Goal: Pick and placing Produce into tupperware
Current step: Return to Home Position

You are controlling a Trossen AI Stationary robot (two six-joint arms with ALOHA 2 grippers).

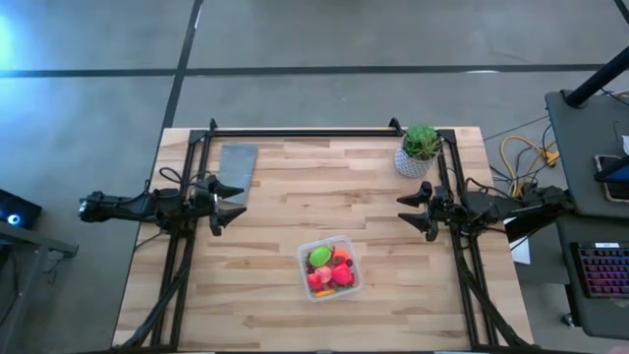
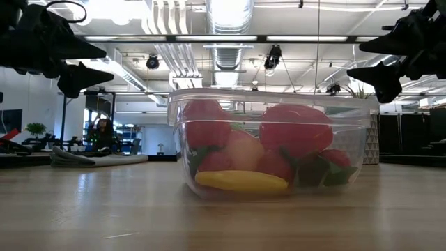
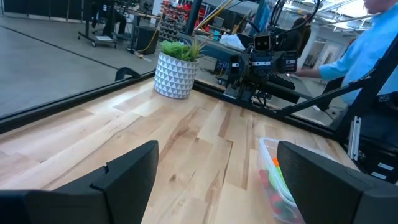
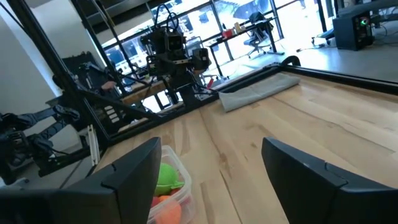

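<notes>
**Plastic tupperware loaded, tools empty**

My left tool and right tool hang wide open, holding nothing, at opposite desk sides. Produce sits heaped in the tupperware between them. My guess: a low swing could clip that tub.

Four cameras around one desk.
The high view looks straight down on the whole desk; the low view sits at desk height, very near the tupperware, facing the room. Each wrist view looks across the desk past its own claw toward the opposite arm; all four share the tupperware.
</notes>
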